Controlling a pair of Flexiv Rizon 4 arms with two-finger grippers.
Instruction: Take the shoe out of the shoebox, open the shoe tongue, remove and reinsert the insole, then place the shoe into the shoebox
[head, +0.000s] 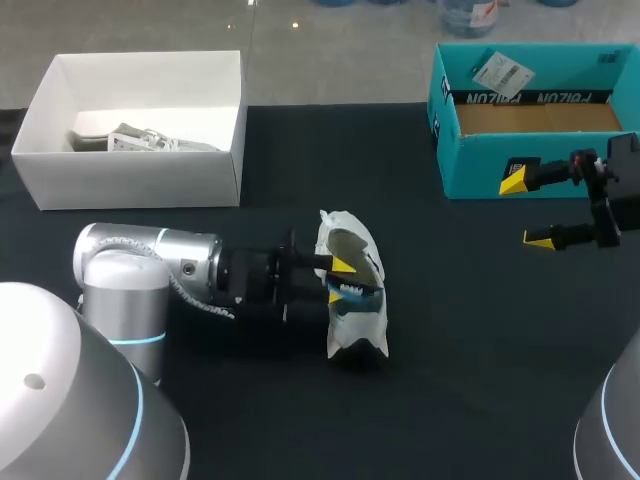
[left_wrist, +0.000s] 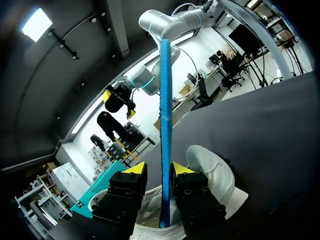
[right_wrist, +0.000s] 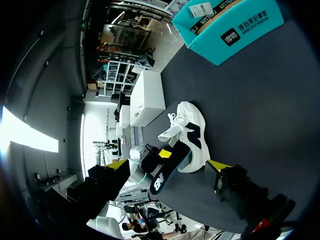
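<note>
A white and dark-blue shoe (head: 352, 320) lies on the black table, its opening towards my left arm. My left gripper (head: 339, 280) is at the shoe's opening. In the left wrist view the blue insole (left_wrist: 166, 125) stands edge-on between the left gripper (left_wrist: 159, 170) fingers, against one finger with a gap to the other, above the shoe (left_wrist: 215, 175). The right wrist view shows the insole (right_wrist: 165, 175) sticking out of the shoe (right_wrist: 192, 132). My right gripper (head: 527, 209) hangs open and empty by the teal shoebox (head: 530, 165), far from the shoe.
A white box (head: 130, 160) holding crumpled paper stands at the back left. The teal shoebox stands at the back right with a card bottom and a loose tag (head: 503, 72). Bare black table lies between the shoe and my right gripper (right_wrist: 169, 165).
</note>
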